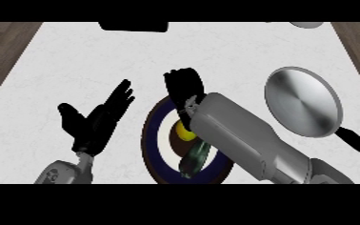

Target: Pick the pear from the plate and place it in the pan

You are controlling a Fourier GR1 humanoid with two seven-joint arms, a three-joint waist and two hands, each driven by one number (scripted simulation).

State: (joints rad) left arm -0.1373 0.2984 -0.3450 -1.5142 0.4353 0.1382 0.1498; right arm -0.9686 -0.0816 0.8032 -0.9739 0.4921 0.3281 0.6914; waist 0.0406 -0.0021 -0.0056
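The pear [185, 132] lies on the plate [151, 134], partly under the right forearm, with the right hand [184, 83] over the plate's far rim, open or closed cannot be told; the left hand [98, 119] rests open left of the plate, and the pan [302, 102] stands apart at right.

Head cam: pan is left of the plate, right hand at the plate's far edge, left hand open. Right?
Not quite. The head view shows the pan to the right of the plate, not left. The rest holds: the right hand is at the plate's far edge and the left hand is open.
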